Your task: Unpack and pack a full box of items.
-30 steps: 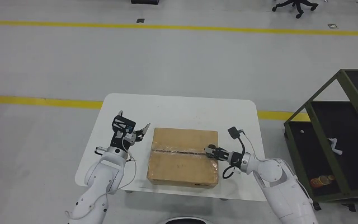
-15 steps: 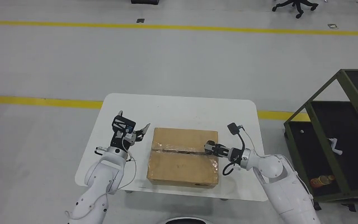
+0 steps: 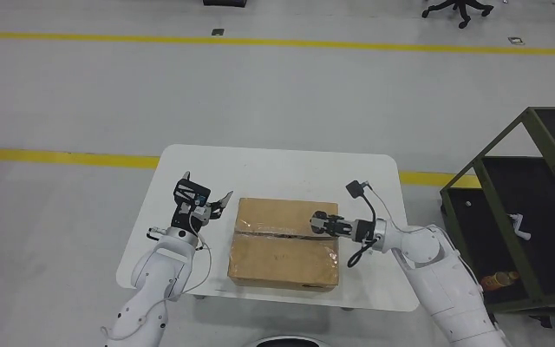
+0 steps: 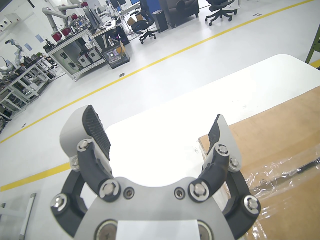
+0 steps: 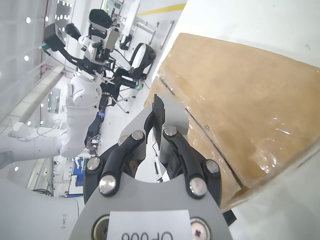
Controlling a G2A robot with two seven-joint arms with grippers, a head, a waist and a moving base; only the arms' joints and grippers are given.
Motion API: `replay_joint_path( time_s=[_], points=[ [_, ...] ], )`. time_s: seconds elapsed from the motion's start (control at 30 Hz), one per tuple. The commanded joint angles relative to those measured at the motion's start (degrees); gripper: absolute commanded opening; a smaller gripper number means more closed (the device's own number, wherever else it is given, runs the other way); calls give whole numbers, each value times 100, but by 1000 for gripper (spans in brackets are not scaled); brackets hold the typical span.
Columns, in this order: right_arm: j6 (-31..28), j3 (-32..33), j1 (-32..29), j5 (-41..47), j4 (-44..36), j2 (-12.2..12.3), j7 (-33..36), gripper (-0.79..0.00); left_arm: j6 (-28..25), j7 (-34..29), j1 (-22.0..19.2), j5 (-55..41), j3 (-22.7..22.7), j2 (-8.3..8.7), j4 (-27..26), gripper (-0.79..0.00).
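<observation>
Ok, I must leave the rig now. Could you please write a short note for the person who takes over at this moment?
Left gripper: open, holding nothing, above the table, beside the left end of the box.
Right gripper: shut, holding nothing, over the box top at the right end of the taped seam.
Box: closed, sealed with clear tape, in the middle of the table.
Done: nothing is unpacked yet.
Left: open the seam, take the items out, pack them again.

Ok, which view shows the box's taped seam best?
Top view: the seam runs in full across the box, up to the right gripper. The right wrist view shows a close stretch beside its fingers; the left wrist view shows just the crinkled taped end.
</observation>
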Motion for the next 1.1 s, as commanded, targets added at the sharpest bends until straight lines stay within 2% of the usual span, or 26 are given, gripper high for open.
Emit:
replay_joint_path(
  time_s=[0.0,1.0,1.07],
  points=[
    [-155,-3,96,45,104,11,114,-785,0,0,0,0,0,0,0,0],
    [-182,2,109,47,129,13,124,-785,0,0,0,0,0,0,0,0],
    [-87,-58,110,-105,-99,14,58,-785,0,0,0,0,0,0,0,0]
  ],
)
